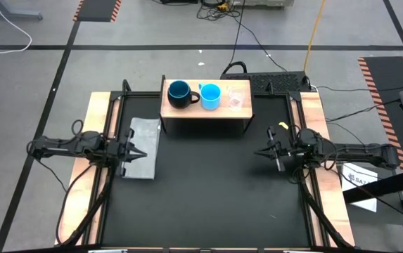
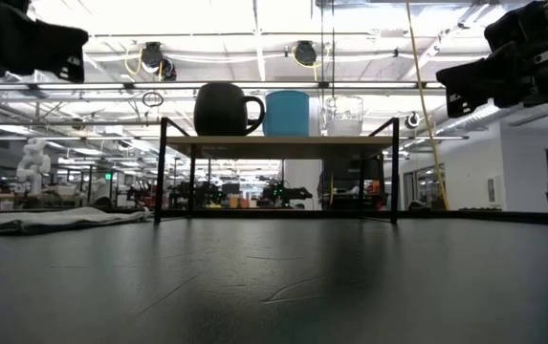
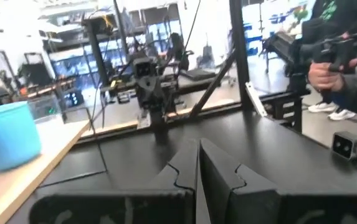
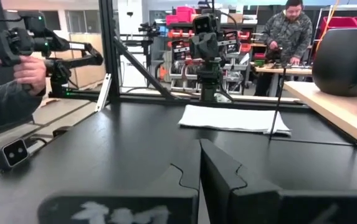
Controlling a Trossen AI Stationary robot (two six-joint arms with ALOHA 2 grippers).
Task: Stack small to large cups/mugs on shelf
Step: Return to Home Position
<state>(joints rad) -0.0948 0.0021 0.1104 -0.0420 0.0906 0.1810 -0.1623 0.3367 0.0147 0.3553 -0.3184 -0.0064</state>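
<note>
The left pincer point(image 1: 139, 152) is clenched on nothing, its tips pressed together in its wrist view, and hangs at the left middle of the bench point(image 1: 208, 197), over the grey cloth point(image 1: 136, 165). The right pincer point(image 1: 261, 152) is likewise clenched and empty at the right middle, pointing inward, well apart from the left one. Farther out, at the far middle of the bench, the shelf point(image 1: 187, 112) carries all three pieces upright in a row, side by side rather than nested: the navy mug point(image 1: 179, 93) on the left, the light-blue cup point(image 1: 210, 96) just beside it, and the clear cup point(image 1: 235, 100) on the right. With the placing apparently done, the remaining risk seems small. A left arm that dips as it pulls away could snag and drag the cloth. A swing toward the far side by either arm could knock a shelf leg, and the light clear cup would probably topple first. A person's hand point(image 4: 32, 70) holding a dark device shows beyond the bench edge, so a wide arm sweep could come close to it.
</note>
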